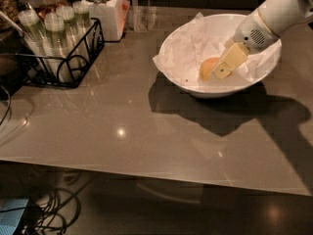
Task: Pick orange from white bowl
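Gripper [221, 72], down in white bowl [220, 91], covers orange's [207, 68] right side. Spread or pinching it: can't tell.

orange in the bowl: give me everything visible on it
The orange is round, smooth-skinned and yellow-orange, and much smaller than its container. It lies low inside the white bowl, on the crumpled white paper lining it. Only its left part shows. The claw, angled in from the upper right, overlaps the rest. Whether the fruit is gripped cannot be told.
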Robot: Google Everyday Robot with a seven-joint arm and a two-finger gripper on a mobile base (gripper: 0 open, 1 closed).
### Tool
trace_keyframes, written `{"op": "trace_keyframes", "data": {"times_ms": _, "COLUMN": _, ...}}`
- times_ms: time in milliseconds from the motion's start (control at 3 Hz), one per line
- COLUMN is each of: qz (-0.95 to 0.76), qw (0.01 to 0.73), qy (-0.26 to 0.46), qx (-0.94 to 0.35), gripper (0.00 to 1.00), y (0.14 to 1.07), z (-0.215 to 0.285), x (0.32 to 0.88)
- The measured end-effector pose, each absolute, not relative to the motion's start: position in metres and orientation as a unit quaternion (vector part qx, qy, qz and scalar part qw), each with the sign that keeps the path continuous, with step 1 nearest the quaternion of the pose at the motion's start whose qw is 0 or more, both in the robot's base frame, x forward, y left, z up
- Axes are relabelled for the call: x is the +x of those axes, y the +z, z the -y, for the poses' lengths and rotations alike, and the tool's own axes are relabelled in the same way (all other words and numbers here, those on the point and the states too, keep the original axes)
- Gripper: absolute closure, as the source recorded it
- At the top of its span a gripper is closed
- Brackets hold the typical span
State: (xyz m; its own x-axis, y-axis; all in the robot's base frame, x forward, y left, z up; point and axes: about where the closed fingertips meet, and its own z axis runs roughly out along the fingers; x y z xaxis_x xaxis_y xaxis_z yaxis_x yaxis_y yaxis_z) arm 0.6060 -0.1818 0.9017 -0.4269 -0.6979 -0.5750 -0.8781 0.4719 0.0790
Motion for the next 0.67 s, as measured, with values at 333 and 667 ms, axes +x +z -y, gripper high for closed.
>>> {"op": "trace_keyframes", "data": {"times_ms": 333, "qz": -0.827, "qw": 0.227, "qy": 0.199, "qx": -0.474, "gripper": 0.0, "y": 0.872, "z": 0.1725, "x": 0.6129}}
{"op": "trace_keyframes", "data": {"times_ms": 667, "qz": -0.827, "qw": 0.225, "qy": 0.2, "qx": -0.474, "gripper": 0.16, "y": 0.8692, "z": 0.1716, "x": 0.6134}}
